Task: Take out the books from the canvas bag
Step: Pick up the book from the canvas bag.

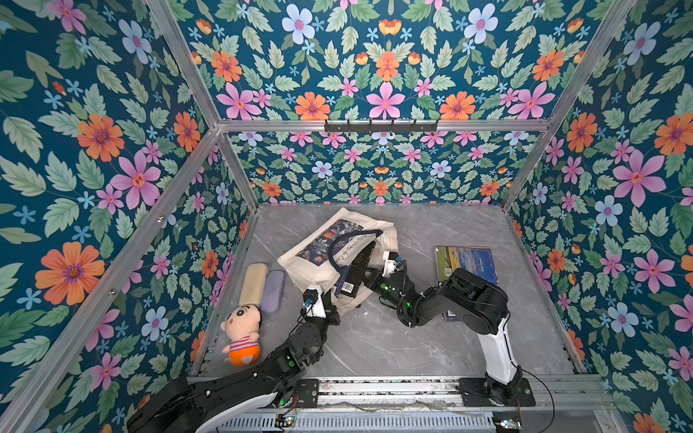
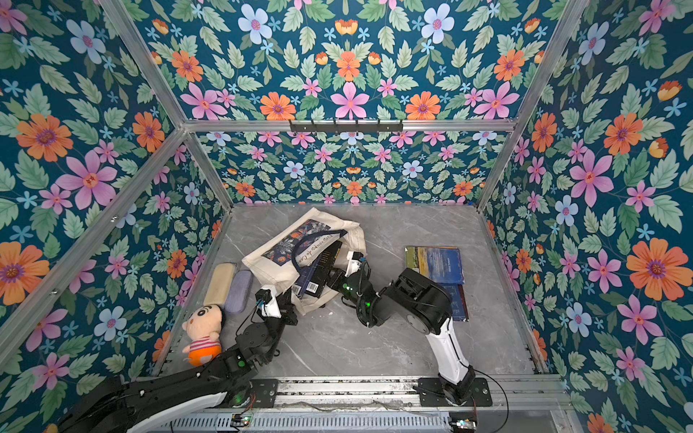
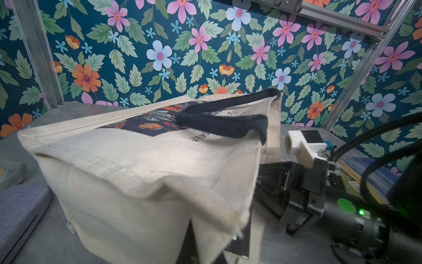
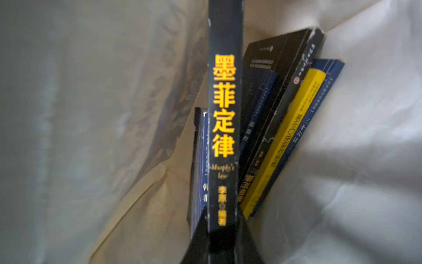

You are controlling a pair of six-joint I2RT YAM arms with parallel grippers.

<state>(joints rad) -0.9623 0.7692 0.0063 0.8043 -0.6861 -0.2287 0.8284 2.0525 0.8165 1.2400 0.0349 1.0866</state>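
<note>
titles (image 4: 224, 105) show only in the right wrist view, right tool (image 4: 225, 248) pinching black book (image 4: 225, 34); left tool (image 1: 333, 308) pressed together.

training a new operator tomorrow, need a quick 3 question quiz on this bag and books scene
1. True or false: the plush toy lies inside the canvas bag.
2. Which spine sits between the right gripper's jaws? A) a yellow book B) the black book C) a blue book
3. How many loose books lie on the table, fully outside the bag?
Key: 1 false; 2 B; 3 two, stacked.
</note>
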